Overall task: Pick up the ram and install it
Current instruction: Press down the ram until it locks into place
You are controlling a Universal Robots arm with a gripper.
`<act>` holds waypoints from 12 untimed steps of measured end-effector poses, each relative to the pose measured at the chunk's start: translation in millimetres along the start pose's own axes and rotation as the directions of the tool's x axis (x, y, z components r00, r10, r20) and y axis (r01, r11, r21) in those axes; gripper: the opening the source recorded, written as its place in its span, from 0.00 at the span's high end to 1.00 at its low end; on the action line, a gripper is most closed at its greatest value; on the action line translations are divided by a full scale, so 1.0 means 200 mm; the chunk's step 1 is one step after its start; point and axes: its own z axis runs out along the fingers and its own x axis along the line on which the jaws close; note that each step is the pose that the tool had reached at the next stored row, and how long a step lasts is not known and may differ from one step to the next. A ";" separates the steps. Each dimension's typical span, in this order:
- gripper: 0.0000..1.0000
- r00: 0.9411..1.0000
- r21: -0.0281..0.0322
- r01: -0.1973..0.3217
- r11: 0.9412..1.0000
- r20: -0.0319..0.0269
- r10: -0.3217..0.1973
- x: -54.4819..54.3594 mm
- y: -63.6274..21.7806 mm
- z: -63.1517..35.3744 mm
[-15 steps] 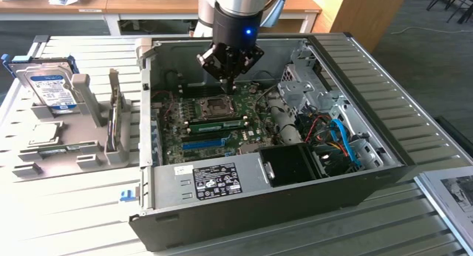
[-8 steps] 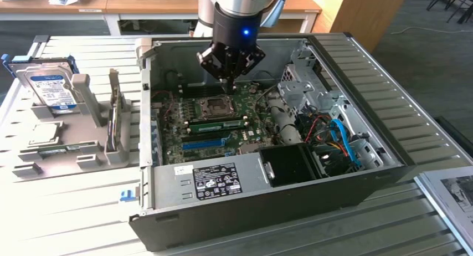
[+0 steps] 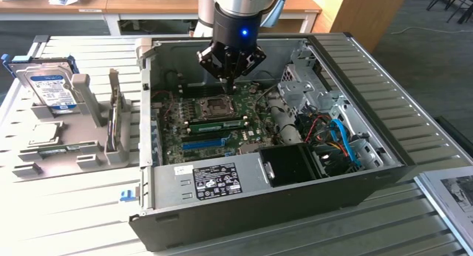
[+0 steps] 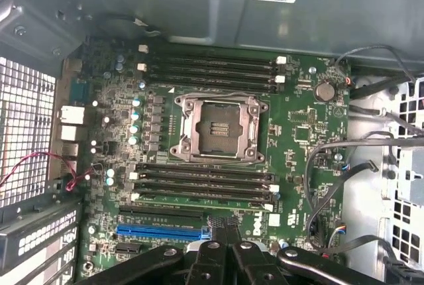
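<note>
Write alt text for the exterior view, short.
A robot gripper hangs inside an open computer case above the motherboard, where a green ram lies seated beside the CPU socket. A hard drive stands on a grey rack at the exterior view's left.

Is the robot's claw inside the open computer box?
Yes, the claw hangs down inside the open computer case, just above the green motherboard.
</note>
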 end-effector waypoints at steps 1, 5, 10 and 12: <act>0.90 1.000 0.000 0.000 1.000 0.000 0.000 0.00 0.000 0.000; 0.90 1.000 0.002 0.000 1.000 -0.003 0.000 0.00 0.000 0.000; 0.90 1.000 0.003 0.000 1.000 -0.007 0.000 0.00 0.000 0.000; 0.90 1.000 0.003 0.000 1.000 -0.007 0.000 0.00 0.000 0.000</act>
